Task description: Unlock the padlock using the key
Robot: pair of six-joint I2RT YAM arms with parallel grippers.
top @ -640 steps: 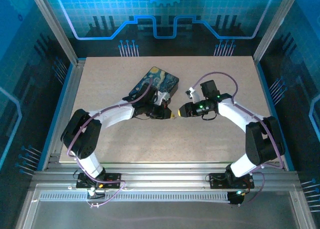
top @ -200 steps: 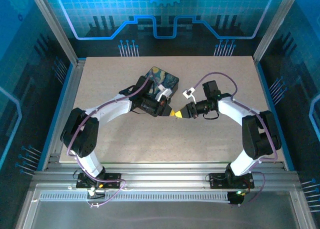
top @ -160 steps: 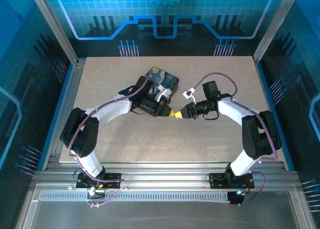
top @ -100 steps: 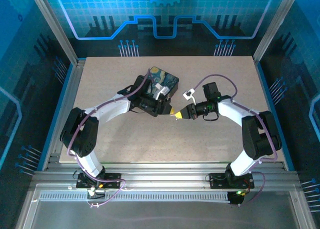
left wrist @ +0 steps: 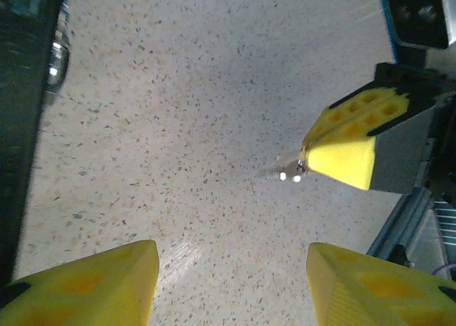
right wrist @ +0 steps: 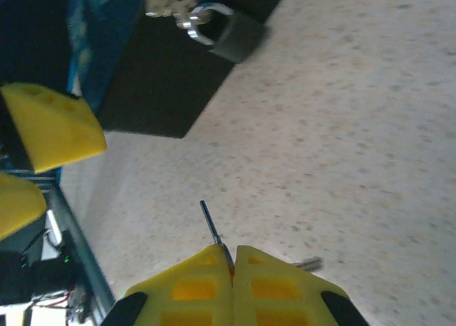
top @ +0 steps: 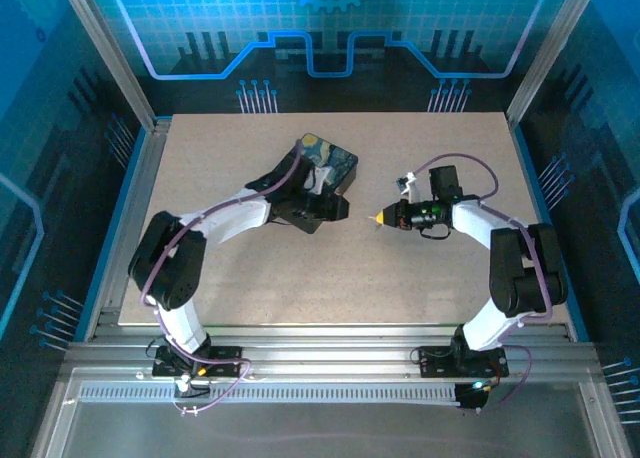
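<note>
Padlock: hangs on the painted-lid box's latch, no key in it.
Key: pinched in the closed right gripper, pointing boxward, apart.
Left gripper: beside the box, spread wide, empty.
Remaining: likely insertion and turning.

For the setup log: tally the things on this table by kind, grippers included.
padlock: 1
key: 1
box: 1
grippers: 2 (left gripper, right gripper)
Total: 5
</note>
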